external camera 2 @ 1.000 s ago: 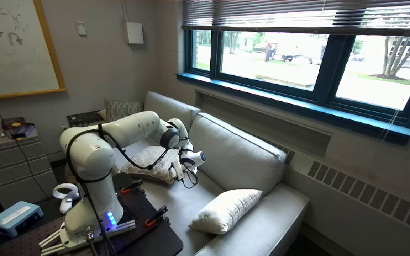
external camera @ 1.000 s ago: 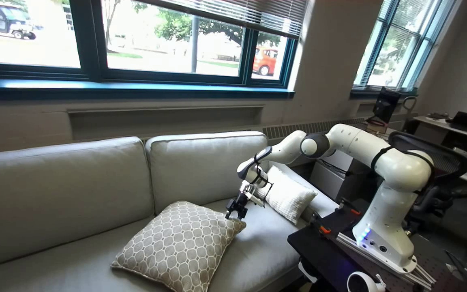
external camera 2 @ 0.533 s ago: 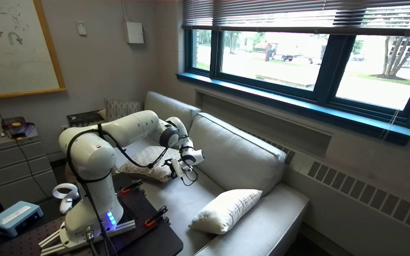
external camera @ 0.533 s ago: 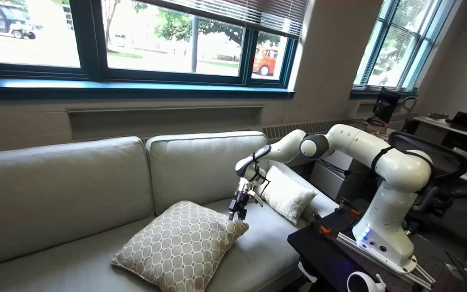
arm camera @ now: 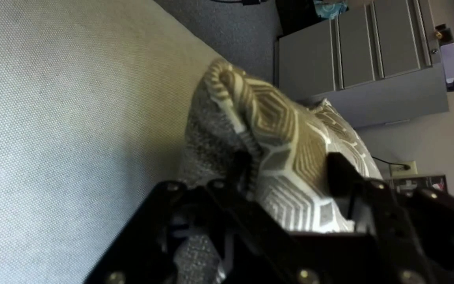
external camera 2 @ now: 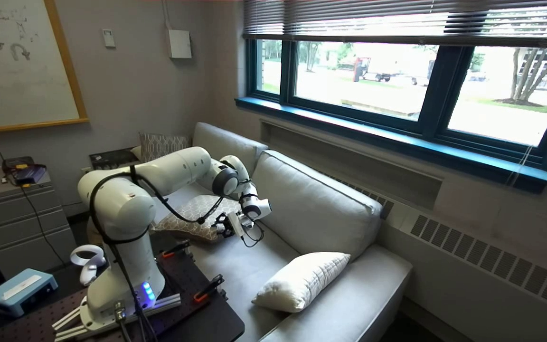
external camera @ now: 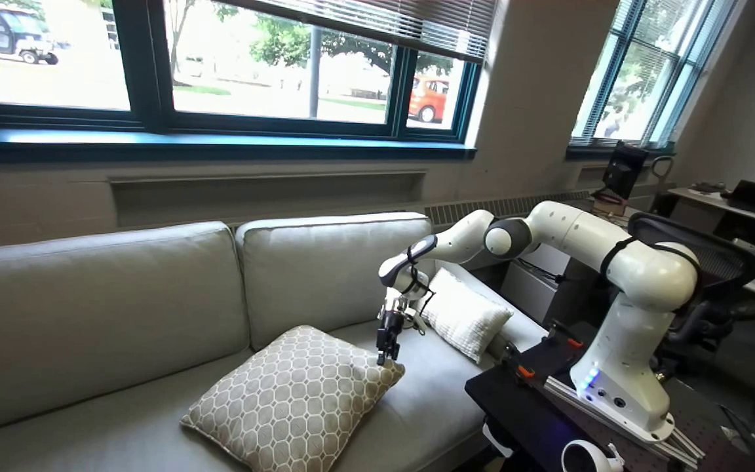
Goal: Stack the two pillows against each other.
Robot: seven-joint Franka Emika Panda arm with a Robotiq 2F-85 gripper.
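The large beige lattice pillow (external camera: 292, 400) lies on the couch seat in both exterior views. My gripper (external camera: 388, 360) points down at its near-right corner. In the wrist view, the patterned pillow corner (arm camera: 274, 114) with its piped edge fills the gap between the fingers (arm camera: 339, 173), which stand apart on either side of it. The finger at the piped edge seems to touch the fabric; whether both pads press on it is unclear. The smaller cream-white pillow (external camera 2: 304, 280) leans at the couch's armrest end, apart from the beige one, and is out of the wrist view.
Grey-beige back cushions (external camera: 331, 269) rise behind the seat, and an armrest (external camera 2: 363, 299) bounds the white pillow's end. Another patterned cushion (external camera 2: 162, 146) stands at the couch's far end. The robot's black table (external camera 2: 216, 323) borders the couch front, with clamps (external camera 2: 209, 287) on its edge.
My gripper has risen slightly at the beige pillow's corner and turned more upright. Its fingers have drawn closer together. The corner has shifted a little to the right in an exterior view.
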